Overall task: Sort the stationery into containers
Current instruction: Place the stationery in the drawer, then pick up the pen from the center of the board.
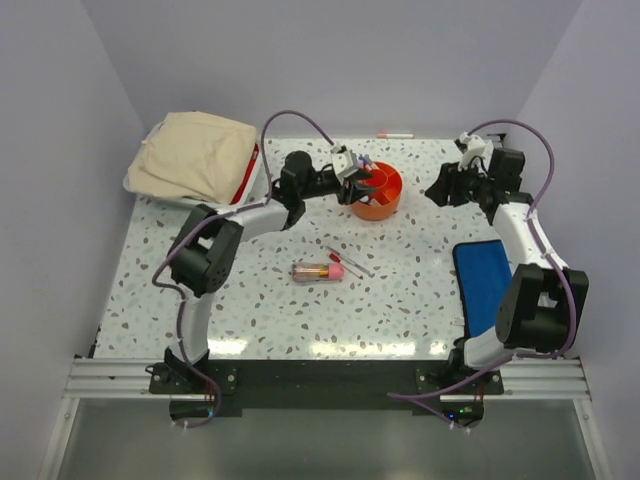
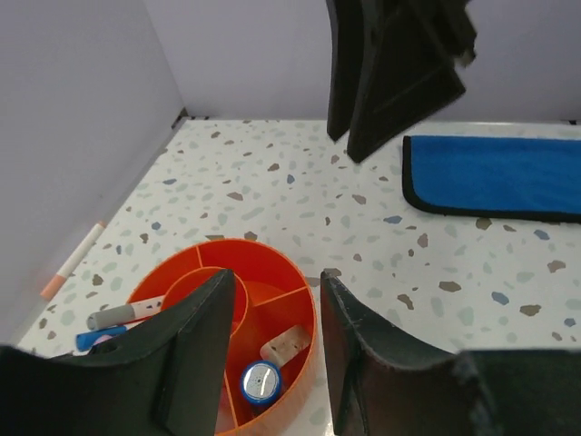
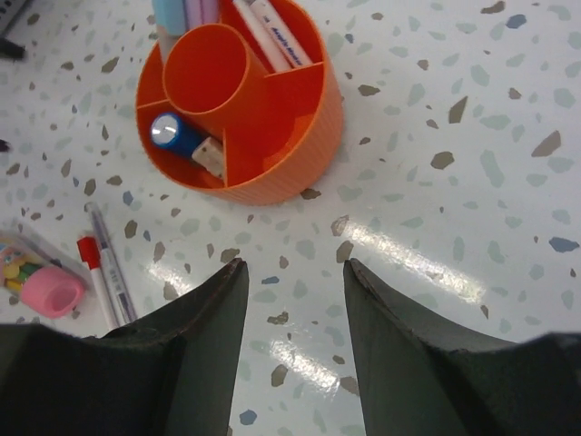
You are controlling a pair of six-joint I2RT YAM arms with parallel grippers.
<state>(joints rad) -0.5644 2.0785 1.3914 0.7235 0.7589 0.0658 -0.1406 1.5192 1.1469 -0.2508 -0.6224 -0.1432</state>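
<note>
The orange tub [image 1: 384,208] stands at the back middle of the table. My left gripper [image 1: 364,174] hangs just above it, open, with nothing between its fingers [image 2: 200,318]. Below them, a blue-capped cylinder [image 2: 260,381] and a small white piece [image 2: 287,343] lie in one compartment of the tub [image 2: 263,250]. Grey and blue markers [image 2: 116,318] stick out of another. On the table lie a clear tube [image 1: 312,271] with a pink end [image 1: 337,270] and thin pens [image 1: 350,262]. My right gripper [image 1: 438,190] is open and empty, right of the tub [image 3: 281,163].
A beige cloth bundle [image 1: 195,155] sits on a white tray at the back left. A flat blue mat [image 1: 482,285] lies at the right. One white pen [image 1: 395,134] rests against the far wall. The right wrist view shows a red-tipped pen [image 3: 95,272] and the clear tube's pink end [image 3: 50,291].
</note>
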